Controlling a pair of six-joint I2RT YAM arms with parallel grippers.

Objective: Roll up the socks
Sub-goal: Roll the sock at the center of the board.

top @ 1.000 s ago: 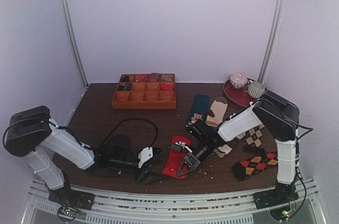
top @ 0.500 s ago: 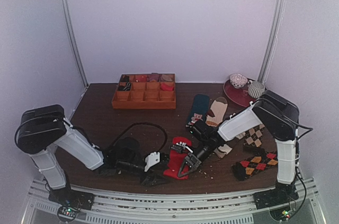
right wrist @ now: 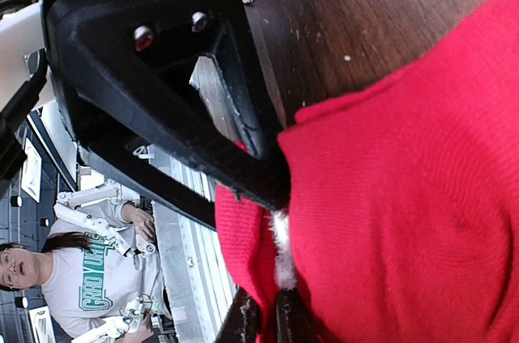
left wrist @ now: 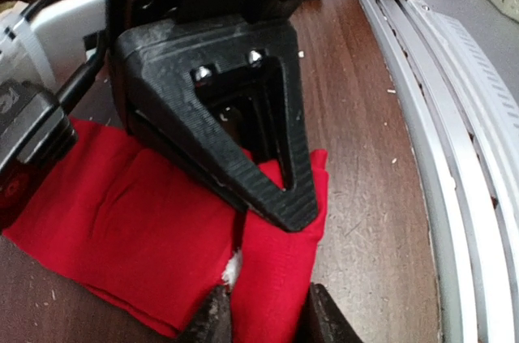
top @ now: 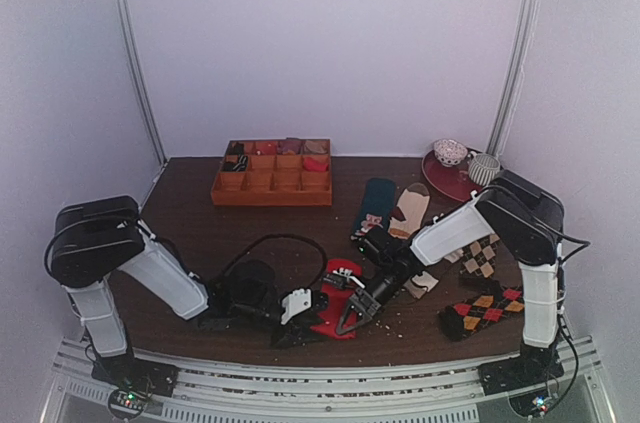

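Observation:
The red socks (top: 326,315) lie flat near the table's front edge, between my two grippers. My left gripper (top: 293,335) is at their near end. In the left wrist view, the left gripper (left wrist: 269,323) has its fingers closing on a red fold (left wrist: 272,278) beside a white mark (left wrist: 233,262). My right gripper (top: 352,321) reaches in from the right. In the right wrist view, the right gripper (right wrist: 268,323) is shut on a thin red edge of the socks (right wrist: 405,197). Each wrist view shows the other gripper's black finger close by.
An orange compartment tray (top: 272,186) stands at the back. A teal sock (top: 376,201), a beige sock (top: 410,211) and argyle socks (top: 480,308) lie to the right. A red plate (top: 443,181) with a cup is at the back right. A black cable loops (top: 275,239) beside the left arm.
My left arm has come down and a little to the right, with its gripper at the near end of the red socks. The right gripper has stayed at the socks.

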